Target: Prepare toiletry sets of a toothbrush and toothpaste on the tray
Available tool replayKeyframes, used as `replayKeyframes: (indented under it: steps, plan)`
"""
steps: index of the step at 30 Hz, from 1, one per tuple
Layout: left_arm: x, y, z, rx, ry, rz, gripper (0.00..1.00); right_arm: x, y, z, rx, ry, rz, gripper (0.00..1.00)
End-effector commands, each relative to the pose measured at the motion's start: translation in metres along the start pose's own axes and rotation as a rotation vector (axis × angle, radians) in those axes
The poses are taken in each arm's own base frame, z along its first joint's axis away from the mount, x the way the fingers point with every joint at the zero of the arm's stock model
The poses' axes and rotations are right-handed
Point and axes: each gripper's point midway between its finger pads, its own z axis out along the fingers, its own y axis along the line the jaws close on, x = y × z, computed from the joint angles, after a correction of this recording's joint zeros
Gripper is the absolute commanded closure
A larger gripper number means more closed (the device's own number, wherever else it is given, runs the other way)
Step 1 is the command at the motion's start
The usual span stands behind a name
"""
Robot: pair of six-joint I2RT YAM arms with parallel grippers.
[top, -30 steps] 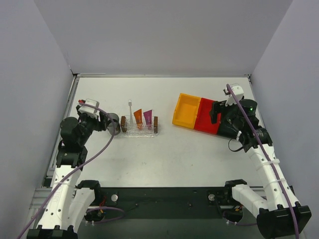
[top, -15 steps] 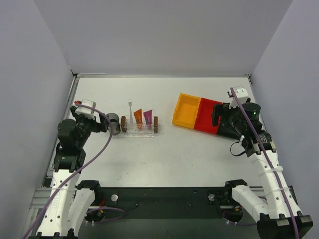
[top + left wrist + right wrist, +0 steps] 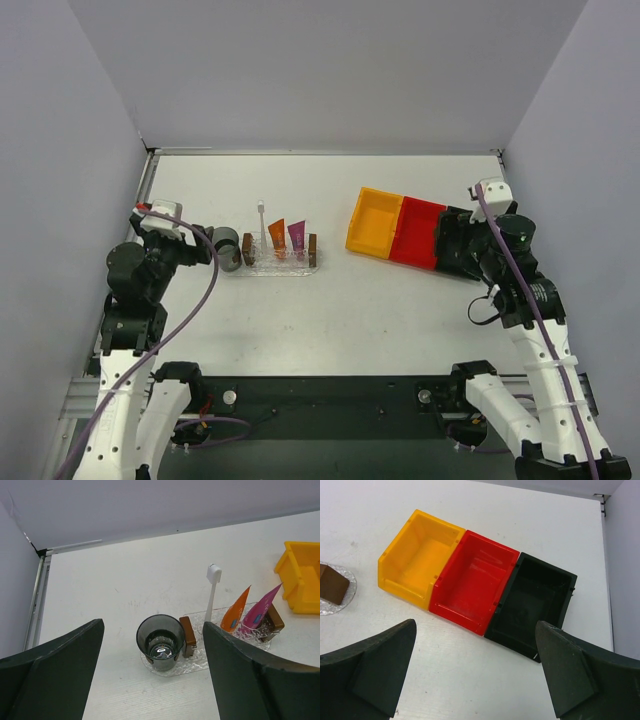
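Fingers of the left gripper and the right gripper stood wide apart and empty, the toothbrush and toothpaste tubes leaning upright in the tray beside a dark cup, where a low left-arm sweep would likely topple them.

Left arm and right arm are showing white links, black joints; purple cables are trailing along both; end effector fingers are appearing dark, wedge-shaped.

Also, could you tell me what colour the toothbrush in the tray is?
White all over; the toothbrush shows best in the left wrist view.
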Motion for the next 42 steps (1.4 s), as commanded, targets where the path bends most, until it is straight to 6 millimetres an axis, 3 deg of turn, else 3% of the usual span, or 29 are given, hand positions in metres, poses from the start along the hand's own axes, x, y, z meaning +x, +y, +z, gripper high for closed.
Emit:
replayKeyframes:
  steps: [1, 21, 42]
  plan:
    - [-0.009, 0.006, 0.002, -0.033, -0.019, -0.02, 0.09, -0.008, -0.014, -0.003, 0.076, -0.038, -0.016, 0.0]
    - [0.001, 0.005, 0.002, -0.025, -0.06, -0.006, 0.09, 0.011, -0.02, 0.006, 0.103, 0.004, -0.074, 0.0]
    - [0.011, 0.005, 0.003, -0.015, -0.025, 0.007, 0.08, 0.009, -0.02, 0.001, 0.103, -0.025, -0.085, 0.0]
